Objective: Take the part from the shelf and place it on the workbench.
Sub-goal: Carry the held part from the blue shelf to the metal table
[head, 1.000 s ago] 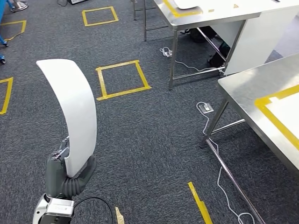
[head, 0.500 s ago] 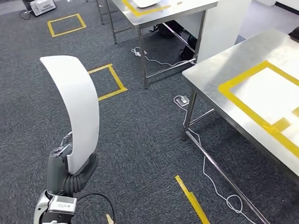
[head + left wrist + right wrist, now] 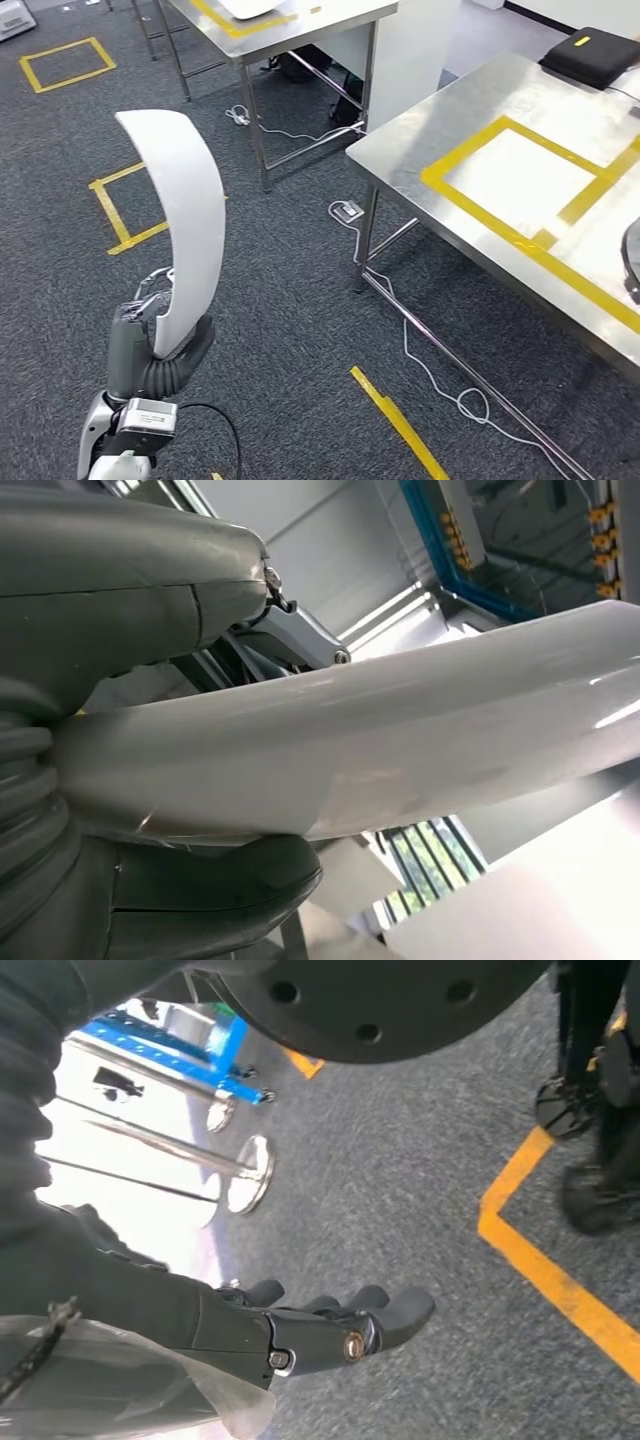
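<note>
Grey carpet, steel workbench [image 3: 423, 140]; left robot hand [image 3: 147, 345] gripping curved glossy white part [image 3: 185, 215], right robot hand [image 3: 317, 1330] open.

Part [image 3: 185, 215] upright in left hand [image 3: 151, 345] — workbench [image 3: 423, 140] right, ahead

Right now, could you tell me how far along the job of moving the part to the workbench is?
Done: the curved white plastic part is off the shelf, gripped at its lower end by the left hand. In hand: carrying it over the grey carpet, with the steel workbench with yellow tape to the right. Left: placing it on the bench. The right hand holds nothing.
</note>
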Robot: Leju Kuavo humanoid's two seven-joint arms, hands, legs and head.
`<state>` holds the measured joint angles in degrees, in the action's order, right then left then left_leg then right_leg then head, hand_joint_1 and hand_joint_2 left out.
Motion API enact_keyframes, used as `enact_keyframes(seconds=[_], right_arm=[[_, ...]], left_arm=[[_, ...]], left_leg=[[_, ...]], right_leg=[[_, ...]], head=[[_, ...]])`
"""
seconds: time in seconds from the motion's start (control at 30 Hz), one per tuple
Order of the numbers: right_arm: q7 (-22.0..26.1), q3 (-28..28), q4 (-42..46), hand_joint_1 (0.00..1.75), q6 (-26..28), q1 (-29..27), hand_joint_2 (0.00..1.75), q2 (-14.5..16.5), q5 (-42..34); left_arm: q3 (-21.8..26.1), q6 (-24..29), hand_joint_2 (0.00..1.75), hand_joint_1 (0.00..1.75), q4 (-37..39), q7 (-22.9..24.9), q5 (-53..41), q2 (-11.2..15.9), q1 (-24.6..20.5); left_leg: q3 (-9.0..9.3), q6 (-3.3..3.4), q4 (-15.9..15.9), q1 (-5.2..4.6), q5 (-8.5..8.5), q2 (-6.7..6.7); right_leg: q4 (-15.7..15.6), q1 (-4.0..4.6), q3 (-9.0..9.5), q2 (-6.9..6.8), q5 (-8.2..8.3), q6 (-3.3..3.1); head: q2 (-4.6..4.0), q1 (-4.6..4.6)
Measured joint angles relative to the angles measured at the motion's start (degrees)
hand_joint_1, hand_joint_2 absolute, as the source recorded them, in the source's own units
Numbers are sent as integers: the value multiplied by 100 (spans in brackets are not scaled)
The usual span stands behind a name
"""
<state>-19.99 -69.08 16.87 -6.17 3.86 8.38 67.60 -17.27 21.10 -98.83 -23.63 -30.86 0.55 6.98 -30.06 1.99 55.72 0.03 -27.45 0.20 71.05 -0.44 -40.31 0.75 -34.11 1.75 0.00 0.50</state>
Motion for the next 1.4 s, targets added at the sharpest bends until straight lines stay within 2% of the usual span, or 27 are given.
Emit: enact_keyframes(seconds=[0.03,0.07,0.1,0.17,0.23,0.3,0.37,0.43,0.5,0.53,0.57,0.6,0.67,0.7,0.73,0.77,0.83,0.9,0.93,1.0,1.03,1.07,1.1,1.17,1.2,1.27,1.4], right_arm=[[4,2,-8,0,1,-4,175,-12,14],[9,9,-15,0,1,-10,175,-23,32],[3,20,-20,0,1,-18,175,-34,56],[-7,48,-30,0,1,-22,175,-49,92],[-11,71,-52,0,1,-16,175,-52,109],[0,86,-78,0,1,-18,175,-51,116],[10,91,-98,0,5,-23,175,-52,119],[10,97,-110,0,7,-14,175,-53,119],[10,110,-118,0,-1,-9,175,-54,119],[10,118,-124,0,-6,-12,175,-54,119],[10,125,-128,0,-8,-15,175,-54,119],[10,131,-131,0,-8,-17,175,-54,119],[10,135,-136,0,-9,-16,175,-52,119],[11,136,-140,0,-10,-12,175,-52,119],[13,137,-146,0,-11,-9,175,-51,119],[14,137,-152,0,-15,-10,175,-51,119],[15,137,-162,0,-22,-19,175,-52,120],[14,138,-166,0,-25,-24,175,-55,130],[14,138,-166,0,-25,-21,175,-56,140],[16,140,-166,0,-26,-17,175,-56,158],[16,141,-166,0,-27,-21,175,-56,166],[17,143,-166,0,-27,-29,175,-57,175],[15,145,-166,0,-27,-37,175,-58,190],[7,159,-166,0,-19,-52,175,-66,237],[2,170,-170,0,-12,-52,175,-68,261],[7,189,-180,0,7,-50,175,-70,290],[15,214,-189,0,32,-56,175,-71,309]], left_arm=[[2,0,175,175,22,11,-11,0,-2],[2,-1,175,175,43,18,-21,0,-7],[3,-1,175,175,61,25,-26,-1,-16],[5,-1,175,175,91,32,-32,-3,-41],[9,1,175,175,113,36,-35,-2,-64],[11,3,175,175,130,38,-37,-1,-87],[17,7,175,175,146,42,-37,-1,-117],[26,10,175,175,160,50,-37,3,-135],[30,10,175,175,182,58,-37,8,-135],[32,10,175,175,198,64,-37,10,-134],[33,10,175,175,210,69,-37,13,-135],[34,10,175,175,219,74,-38,15,-135],[35,10,175,175,225,79,-40,17,-140],[37,10,175,175,225,80,-43,17,-143],[39,10,175,175,226,80,-44,18,-150],[42,9,175,175,228,82,-46,18,-156],[48,8,175,175,233,85,-50,14,-173],[52,8,175,175,238,87,-54,2,-198],[57,8,175,175,243,87,-54,-6,-209],[68,8,175,175,259,93,-56,-15,-220],[74,8,175,175,270,96,-56,-16,-221],[77,8,175,175,281,99,-57,-17,-221],[80,8,175,175,289,100,-57,-19,-223],[86,9,175,175,301,101,-57,-22,-230],[91,10,175,175,304,102,-57,-22,-238],[106,15,175,175,309,108,-56,-22,-257],[124,25,175,175,312,116,-53,-22,-279]], left_leg=[[-2,-5,2,0,-4,72],[-2,-13,4,2,-9,131],[3,-27,9,7,-18,184],[8,-81,49,1,-54,266],[2,-148,100,-25,-88,321],[7,-194,115,-33,-98,366],[-3,-250,190,-10,-180,309],[-192,-305,642,13,-474,148],[-553,-322,1425,20,-831,60],[-692,-317,1707,20,-902,52],[-748,-301,1794,18,-857,47],[-697,-273,1647,15,-696,33],[-392,-177,919,0,-252,-97],[-246,-125,571,-7,-104,-187],[-151,-88,340,-15,-41,-263],[-111,-63,233,-23,-44,-309],[-92,-50,147,-18,-40,-270],[-48,-25,39,9,7,-206],[-28,-14,-4,24,27,-168],[-24,2,-13,16,27,-107],[-24,1,-12,14,22,-80],[-20,-5,-11,14,15,-58],[-11,-18,-9,18,5,-44],[16,-66,11,28,-31,-28],[21,-99,35,20,-57,-24],[13,-156,85,-3,-98,-20],[-9,-246,223,17,-228,-21]], right_leg=[[201,-12,-86,-23,-49,24],[186,-24,-63,-42,10,44],[-64,-35,86,-73,165,60],[-858,-40,546,-222,478,71],[-1310,-28,815,-309,574,8],[-1340,-17,833,-256,560,-82],[-1349,-25,836,-202,573,-151],[-1357,-35,841,-141,588,-211],[-1356,-24,837,-64,588,-242],[-1355,-16,839,-19,588,-248],[-1354,-7,844,31,587,-251],[-1354,2,852,85,588,-252],[-1354,14,870,188,588,-250],[-1350,20,867,233,587,-242],[-1345,19,851,268,591,-226],[-1345,11,830,297,597,-200],[-1355,-2,791,328,610,-134],[-1210,8,700,212,498,-81],[-977,12,581,124,363,-61],[-262,-2,223,7,38,-17],[44,-10,66,-10,-57,5],[175,-20,-10,-18,-48,27],[81,-31,28,-29,67,44],[-637,-59,384,-74,450,71],[-1000,-61,573,-97,564,71],[-1346,-54,778,-110,603,12],[-1349,-45,847,-84,555,-159]], head=[[0,-2],[0,-1],[0,-1],[0,4],[0,-4],[0,-14],[0,-18],[0,-33],[0,-39],[0,-40],[0,-40],[0,-40],[0,-38],[0,-35],[0,-37],[0,-35],[0,-39],[0,-18],[0,-4],[0,8],[0,7],[0,7],[0,8],[0,8],[0,13],[0,12],[0,-1]])
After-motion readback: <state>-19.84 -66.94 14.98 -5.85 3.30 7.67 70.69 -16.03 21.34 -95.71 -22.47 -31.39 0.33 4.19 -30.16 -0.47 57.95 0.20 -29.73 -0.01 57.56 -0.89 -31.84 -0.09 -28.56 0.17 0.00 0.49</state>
